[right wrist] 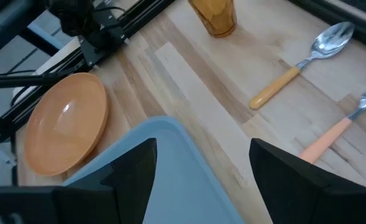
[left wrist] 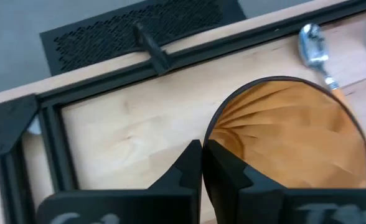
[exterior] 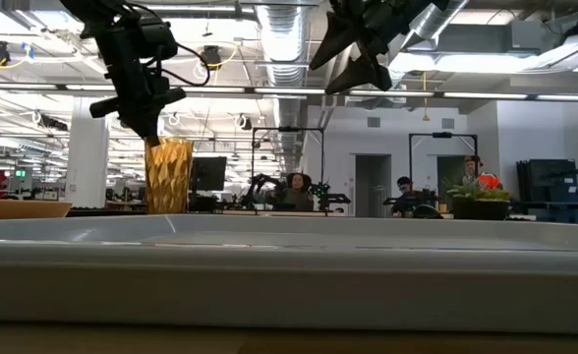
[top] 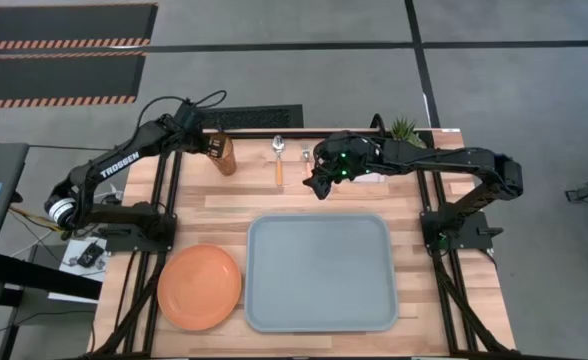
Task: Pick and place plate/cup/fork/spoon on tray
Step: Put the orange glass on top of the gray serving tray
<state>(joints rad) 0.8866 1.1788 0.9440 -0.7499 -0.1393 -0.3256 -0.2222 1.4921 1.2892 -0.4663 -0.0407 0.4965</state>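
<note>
The amber cup point(top: 222, 155) stands upright at the table's far left, and my left gripper point(top: 214, 147) is shut on its rim from above. The spoon point(top: 279, 158) and the fork point(top: 307, 166) lie side by side on the wood at the far middle. My right gripper point(top: 321, 182) is open and empty, raised above the table just right of the fork point(right wrist: 342, 127) and beyond the tray's far edge. The grey-blue tray point(top: 319, 300) lies at the near middle. The orange plate point(top: 200, 286) lies flat to its left. My left gripper holds the cup by its rim point(left wrist: 209, 134) on the side toward the table's left, one finger inside the cup and one outside. The fingers point down from above. The cup point(exterior: 168, 177) is upright; the tray's rim hides its base in the low view.
A small potted plant point(top: 404, 128) stands at the far right edge, behind my right arm. A black grille point(left wrist: 139, 28) lies beyond the table's far edge. People sit in the room point(exterior: 294, 189) beyond the table. Bare wood lies between the cutlery and the tray.
</note>
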